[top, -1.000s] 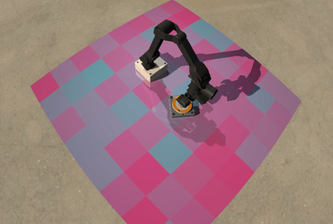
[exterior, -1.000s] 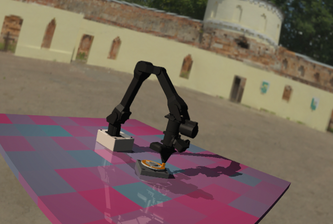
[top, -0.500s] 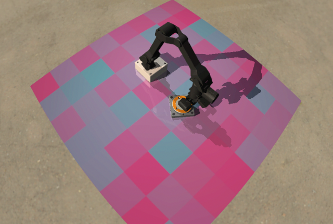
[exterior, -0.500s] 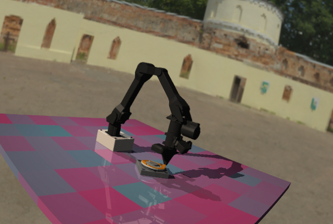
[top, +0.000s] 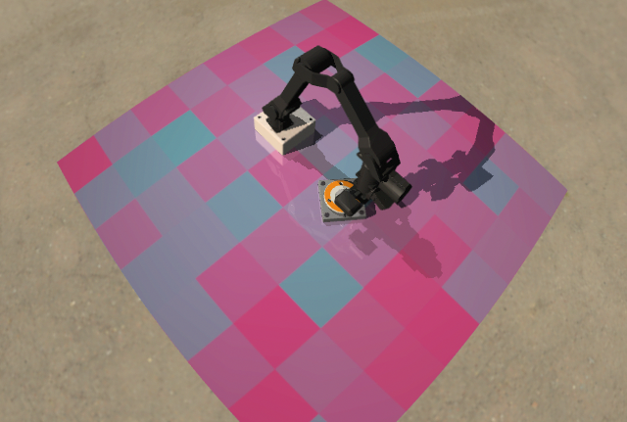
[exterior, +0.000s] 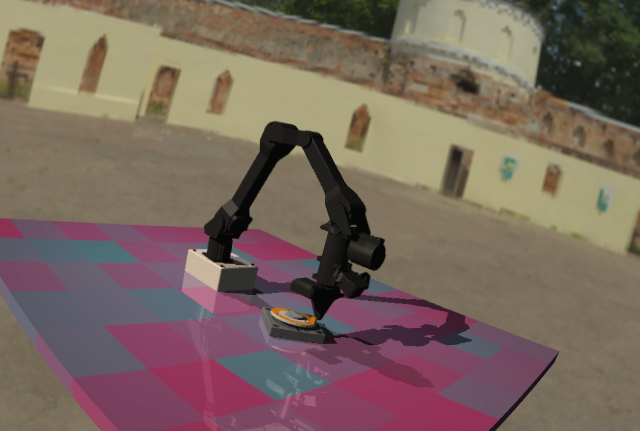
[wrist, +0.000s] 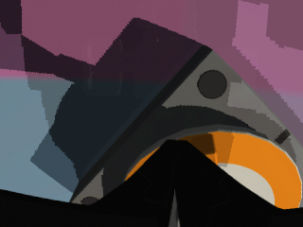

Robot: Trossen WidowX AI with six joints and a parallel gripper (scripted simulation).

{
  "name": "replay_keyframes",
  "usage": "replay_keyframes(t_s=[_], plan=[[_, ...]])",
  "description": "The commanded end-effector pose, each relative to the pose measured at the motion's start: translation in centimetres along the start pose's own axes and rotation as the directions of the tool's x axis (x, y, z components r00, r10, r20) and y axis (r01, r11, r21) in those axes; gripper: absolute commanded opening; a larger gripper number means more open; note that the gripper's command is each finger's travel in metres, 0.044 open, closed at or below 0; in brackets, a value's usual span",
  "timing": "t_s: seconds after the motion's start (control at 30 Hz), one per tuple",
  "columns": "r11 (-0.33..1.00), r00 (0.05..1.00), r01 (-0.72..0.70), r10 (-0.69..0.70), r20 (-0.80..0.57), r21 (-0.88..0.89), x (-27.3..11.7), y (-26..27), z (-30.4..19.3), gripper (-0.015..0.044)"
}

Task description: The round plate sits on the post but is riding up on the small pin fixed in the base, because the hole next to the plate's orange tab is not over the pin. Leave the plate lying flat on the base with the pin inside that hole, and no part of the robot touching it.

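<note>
Plate (exterior: 292, 316) lay on the grey base (exterior: 289, 333), with the fingers (exterior: 318, 314) pressed together, holding nothing, tips down at its orange rim. The nudging step looked in hand; next, the plate probably needed turning until hole met pin. No writing was legible.

No text, number, brand or label can be read in any of the views. On the long pale yellow wall (exterior: 320, 106) at the far right of the exterior view hang two small green and white shield-shaped signs (exterior: 508, 168), but they are too blurred to show any letters.
</note>
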State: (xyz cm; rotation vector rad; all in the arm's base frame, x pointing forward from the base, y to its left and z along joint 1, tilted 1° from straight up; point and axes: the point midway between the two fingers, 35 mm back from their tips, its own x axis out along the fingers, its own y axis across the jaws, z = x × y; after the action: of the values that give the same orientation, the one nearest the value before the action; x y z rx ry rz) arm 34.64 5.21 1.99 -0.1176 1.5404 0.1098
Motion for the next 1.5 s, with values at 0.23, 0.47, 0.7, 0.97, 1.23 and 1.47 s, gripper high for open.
replay_keyframes(t_s=[0.23,0.47,0.7,0.97,1.23,1.47], plan=[[1.0,1.0,0.007,-0.007,-0.008,0.002,0.0,-1.4,0.4,0.0],[1.0,1.0,0.008,-0.008,-0.008,0.002,-0.1,-2.2,0.5,0.0],[1.0,1.0,0.009,-0.009,-0.008,0.002,-0.1,-3.0,0.5,0.0],[1.0,1.0,0.01,-0.01,-0.008,0.002,-0.1,-3.8,0.4,0.0],[1.0,1.0,0.01,-0.01,-0.009,0.002,-0.1,-4.5,0.2,0.0],[1.0,1.0,0.01,-0.01,-0.008,0.002,-2.4,-4.4,0.3,0.0]])
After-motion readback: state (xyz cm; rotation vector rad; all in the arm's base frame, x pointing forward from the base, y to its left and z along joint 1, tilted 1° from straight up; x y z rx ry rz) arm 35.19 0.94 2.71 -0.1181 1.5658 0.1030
